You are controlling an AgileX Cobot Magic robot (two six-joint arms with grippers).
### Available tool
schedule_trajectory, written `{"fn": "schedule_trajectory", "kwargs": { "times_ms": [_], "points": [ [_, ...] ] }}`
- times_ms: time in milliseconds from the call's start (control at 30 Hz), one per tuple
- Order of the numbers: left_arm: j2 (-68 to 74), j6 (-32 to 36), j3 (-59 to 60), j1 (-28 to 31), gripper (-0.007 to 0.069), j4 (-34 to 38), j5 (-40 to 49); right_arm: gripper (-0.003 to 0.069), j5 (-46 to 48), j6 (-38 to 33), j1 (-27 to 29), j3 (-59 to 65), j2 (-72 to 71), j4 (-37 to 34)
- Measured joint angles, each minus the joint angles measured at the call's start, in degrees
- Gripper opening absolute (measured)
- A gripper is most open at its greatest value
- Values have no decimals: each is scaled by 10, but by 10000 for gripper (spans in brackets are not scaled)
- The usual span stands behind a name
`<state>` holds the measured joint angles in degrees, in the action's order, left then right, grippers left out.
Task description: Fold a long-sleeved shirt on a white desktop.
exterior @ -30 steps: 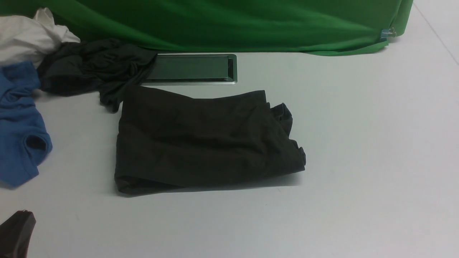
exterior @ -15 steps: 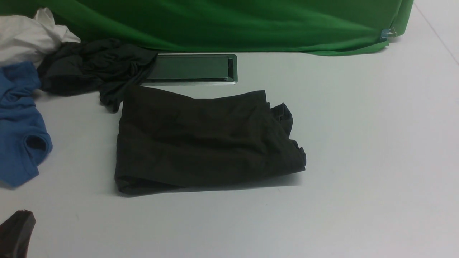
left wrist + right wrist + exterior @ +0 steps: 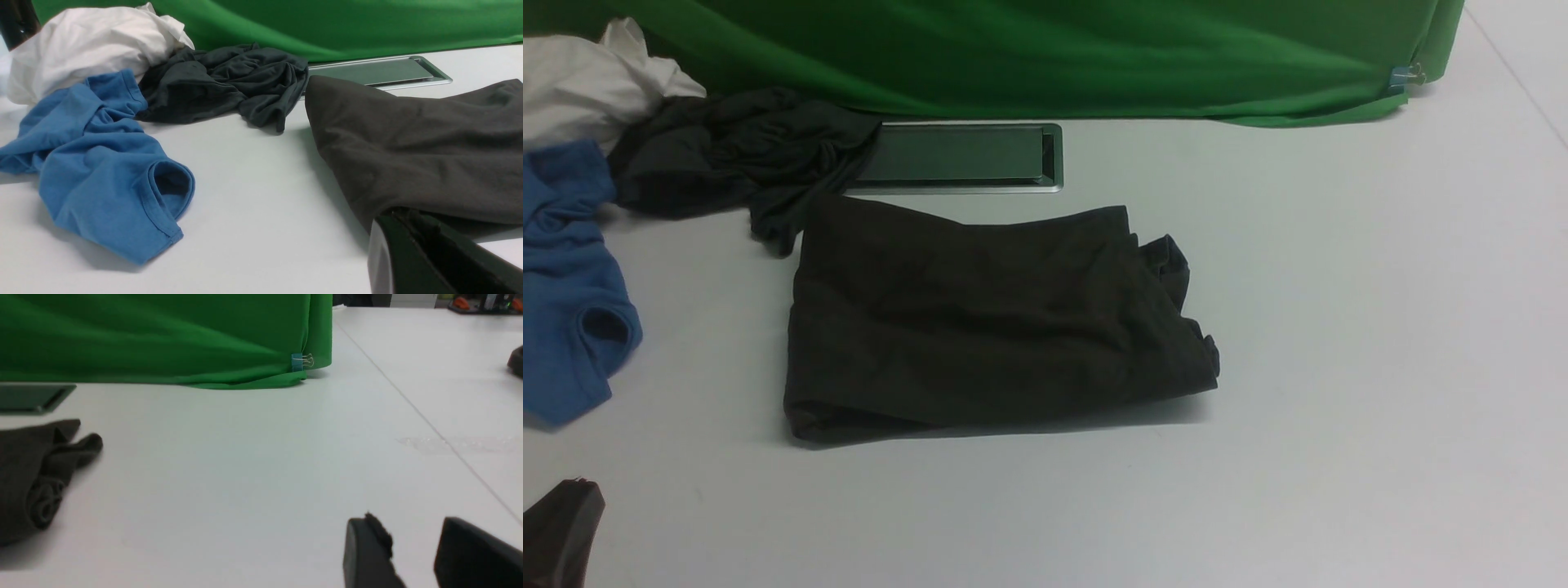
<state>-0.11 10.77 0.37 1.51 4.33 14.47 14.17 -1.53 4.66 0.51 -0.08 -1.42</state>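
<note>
- The left gripper [image 3: 560, 531] sits at the near left corner of the front view, only its dark tip in frame; its fingers are closed and empty, held still well above the white desktop [image 3: 1339, 367].
- The right gripper [image 3: 412, 551] shows only in its own wrist view: two dark fingertips [image 3: 367, 551] stand apart with bare desktop between them, holding nothing.
- The long-sleeved shirt [image 3: 980, 318] lies folded into a rough rectangle in the middle of the desktop, apart from both grippers: ahead and to the right of the left one, well to the left of the right one.
- Its right end is bunched into loose rolls; no lettering or label shows on the folded surface.
- A blue garment [image 3: 564, 286] lies to the left, cut off by the frame edge.
- A charcoal-grey garment [image 3: 727, 155] is crumpled beyond it, overlapping the grey hatch [image 3: 964, 155]'s left end.
- A white cloth [image 3: 588, 82] and the green backdrop [image 3: 1054, 49] lie farthest back.
</note>
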Motion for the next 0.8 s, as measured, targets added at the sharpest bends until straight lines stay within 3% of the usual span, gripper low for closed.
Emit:
{"fn": "schedule_trajectory", "kwargs": {
  "times_ms": [800],
  "points": [
    [0, 0, 0, 0, 18, 0, 0, 239, 0, 12, 0, 0, 0, 0]
  ]
}}
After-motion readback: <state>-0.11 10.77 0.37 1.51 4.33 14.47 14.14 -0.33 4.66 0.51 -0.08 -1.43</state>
